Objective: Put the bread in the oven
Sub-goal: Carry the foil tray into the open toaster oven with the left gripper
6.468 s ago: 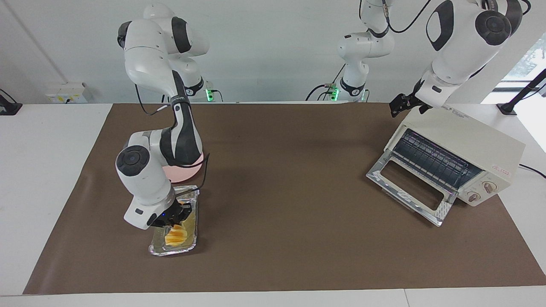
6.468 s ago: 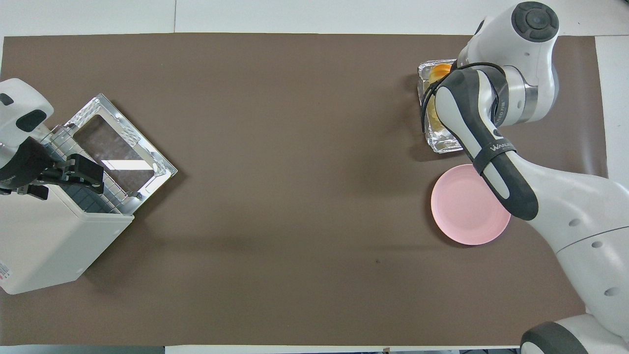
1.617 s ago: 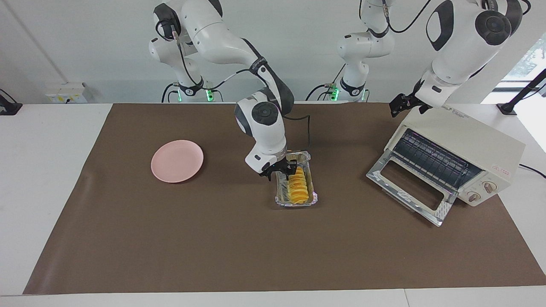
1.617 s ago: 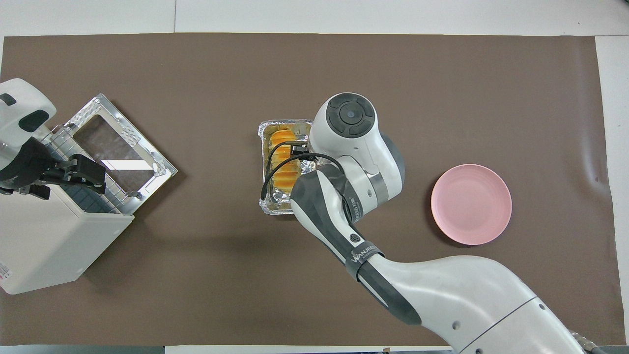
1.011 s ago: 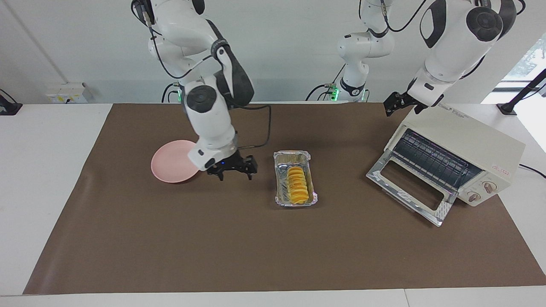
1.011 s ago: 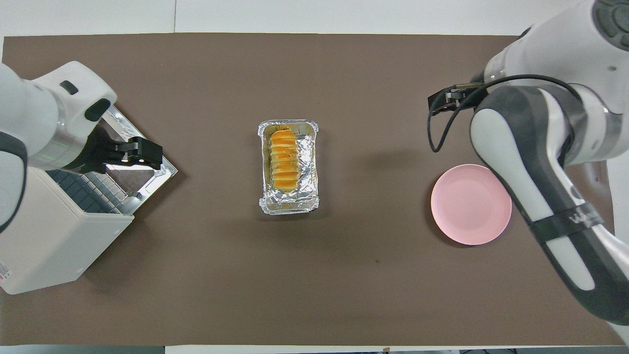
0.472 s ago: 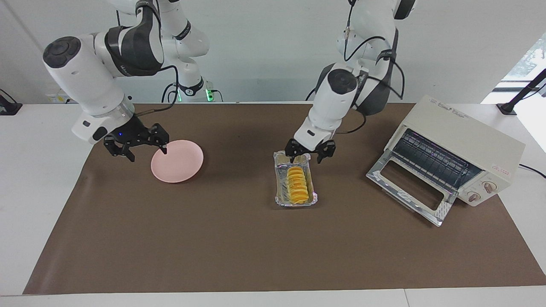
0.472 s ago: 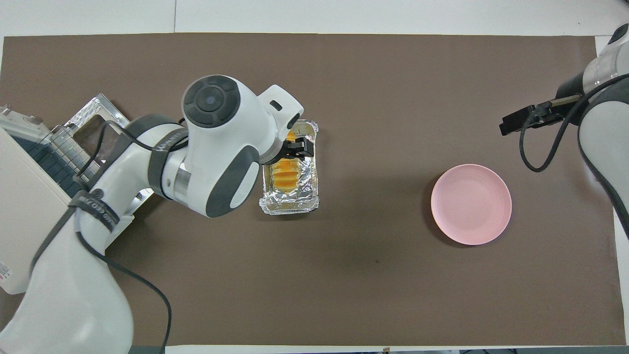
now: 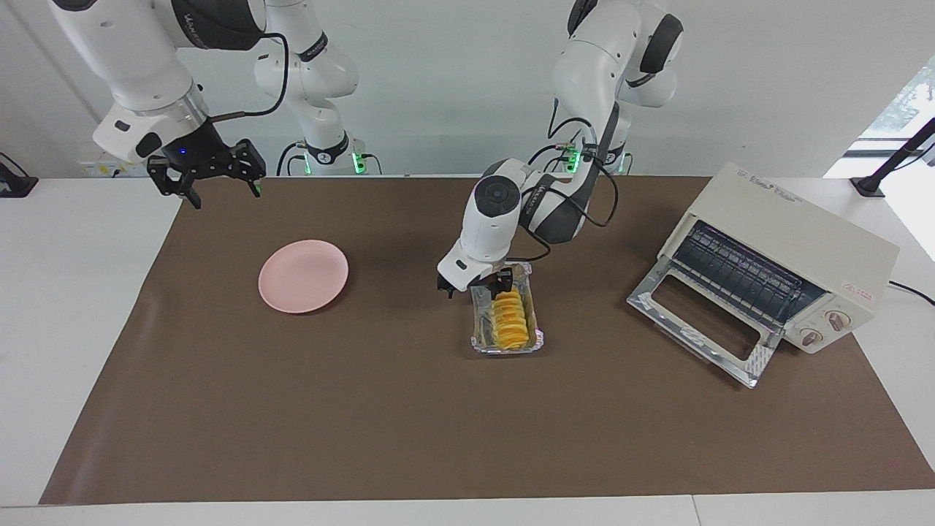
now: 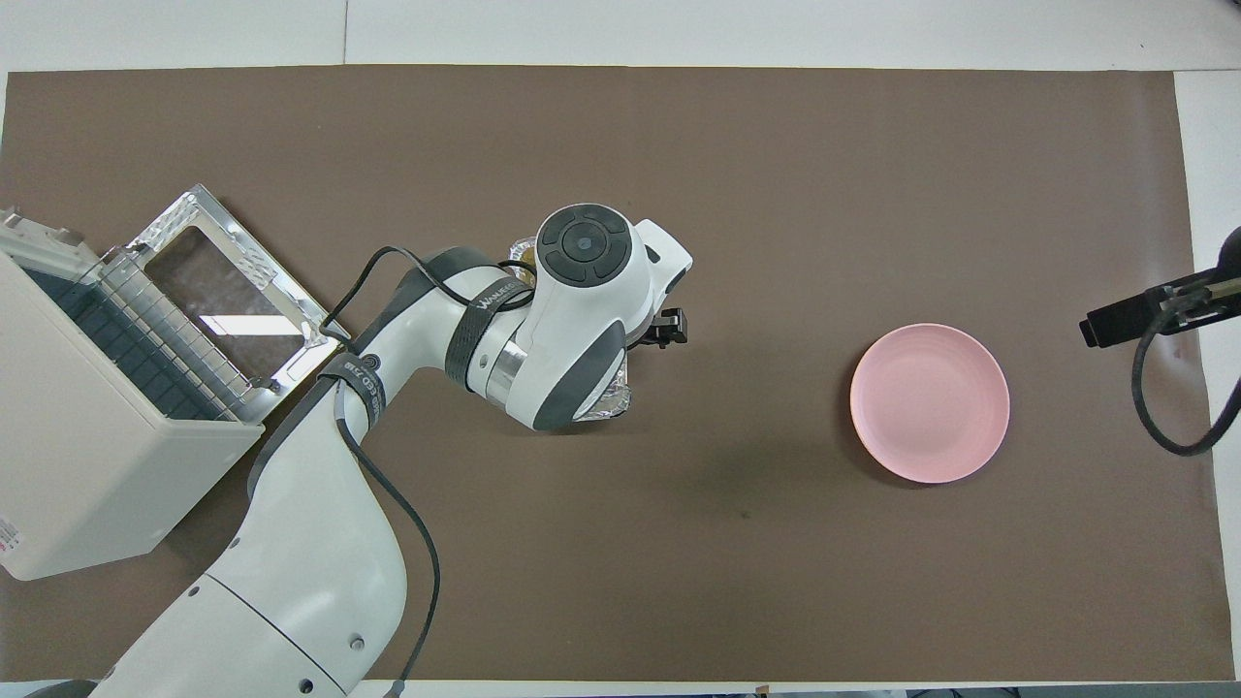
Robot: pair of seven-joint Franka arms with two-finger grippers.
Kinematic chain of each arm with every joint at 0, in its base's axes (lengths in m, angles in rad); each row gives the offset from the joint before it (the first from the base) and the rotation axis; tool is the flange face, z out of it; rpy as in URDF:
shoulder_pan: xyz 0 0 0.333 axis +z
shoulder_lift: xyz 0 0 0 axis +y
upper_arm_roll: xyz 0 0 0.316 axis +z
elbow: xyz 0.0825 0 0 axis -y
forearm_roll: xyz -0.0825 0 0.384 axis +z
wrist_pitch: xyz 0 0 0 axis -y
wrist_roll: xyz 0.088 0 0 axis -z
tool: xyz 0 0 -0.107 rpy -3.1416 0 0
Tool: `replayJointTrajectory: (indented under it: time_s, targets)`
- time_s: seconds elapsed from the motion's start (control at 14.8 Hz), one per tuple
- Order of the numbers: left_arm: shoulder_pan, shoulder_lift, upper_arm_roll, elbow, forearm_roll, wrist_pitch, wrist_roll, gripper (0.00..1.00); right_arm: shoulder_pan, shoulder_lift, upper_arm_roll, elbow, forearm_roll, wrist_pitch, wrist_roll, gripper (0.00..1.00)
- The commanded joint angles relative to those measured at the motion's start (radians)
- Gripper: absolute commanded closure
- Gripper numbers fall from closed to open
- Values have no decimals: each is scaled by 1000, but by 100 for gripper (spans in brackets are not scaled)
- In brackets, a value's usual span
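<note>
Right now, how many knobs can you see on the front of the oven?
2. Both knobs sit on the oven's front panel beside the open glass door: one higher, the other just below it. The overhead view shows both.

My two arms are glossy white shells with dark grey joint bands and round grey end caps; black cables loop along the wrists, green lights glow at both bases, and the grippers are black
</note>
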Motion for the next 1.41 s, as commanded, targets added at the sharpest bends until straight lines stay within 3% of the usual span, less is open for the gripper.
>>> replayJointTrajectory:
  time_s: [0.0,0.07,0.13,0.34,0.4,0.67,0.88,1.15,1.35]
  targets:
    - [-11,-2,17,-18,21,40,-42,17,-49,-58,14,-83,-11,0,-16,0]
    - [-11,-2,16,-21,22,43,-47,19,-51,-59,14,-86,-11,-2,-15,0]
    - [-11,-2,16,-23,21,43,-53,29,-52,-59,14,-88,-11,-5,-15,0]
    - [-9,-2,16,-27,21,42,-65,86,-55,-55,16,-83,1,-6,-16,0]
    - [-9,-4,16,-34,19,42,-72,100,-55,-53,16,-80,5,-8,-15,0]
    - [-8,-5,17,-8,7,-16,-116,100,-59,-48,16,-68,34,-20,-15,0]
    - [9,0,31,103,2,-139,-167,100,-59,-44,11,-55,61,-22,-15,0]
    - [9,-62,131,189,1,-318,-187,100,-57,-47,11,-57,55,-20,-17,0]
    - [26,-114,268,189,12,-372,-187,100,-55,-47,10,-57,41,-12,-16,0]
